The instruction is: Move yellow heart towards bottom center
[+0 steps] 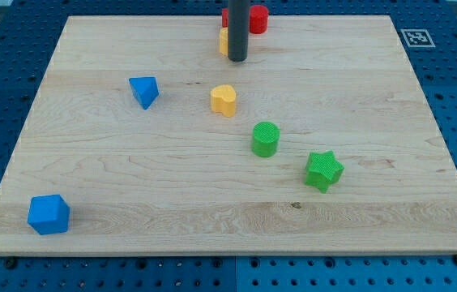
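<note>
The yellow heart (224, 100) lies on the wooden board a little above the view's centre. My tip (237, 59) rests on the board near the view's top, above the heart and slightly to its right, with a gap between them. The dark rod rises out of the view's top edge. It partly hides a second yellow block (224, 42) on its left and a red block (256, 18) behind it; their shapes cannot be made out.
A blue triangle-like block (144, 91) lies left of the heart. A green cylinder (266, 139) and a green star (323, 170) lie below and right of it. A blue cube (49, 214) sits at the bottom left. The blue surface beside the board (131, 162) has a marker tag (416, 37) at top right.
</note>
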You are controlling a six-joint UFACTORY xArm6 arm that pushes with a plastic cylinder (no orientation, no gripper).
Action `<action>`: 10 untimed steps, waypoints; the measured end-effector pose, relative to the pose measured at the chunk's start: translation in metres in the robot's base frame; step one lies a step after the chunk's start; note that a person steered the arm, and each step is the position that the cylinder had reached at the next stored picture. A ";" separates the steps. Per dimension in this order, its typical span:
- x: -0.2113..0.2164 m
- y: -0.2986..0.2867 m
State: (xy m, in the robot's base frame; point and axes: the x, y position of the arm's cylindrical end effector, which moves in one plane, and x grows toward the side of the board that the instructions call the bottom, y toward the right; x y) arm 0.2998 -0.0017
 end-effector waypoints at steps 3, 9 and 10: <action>-0.027 -0.014; 0.034 -0.014; 0.034 -0.014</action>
State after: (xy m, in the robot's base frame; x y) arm 0.3340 -0.0155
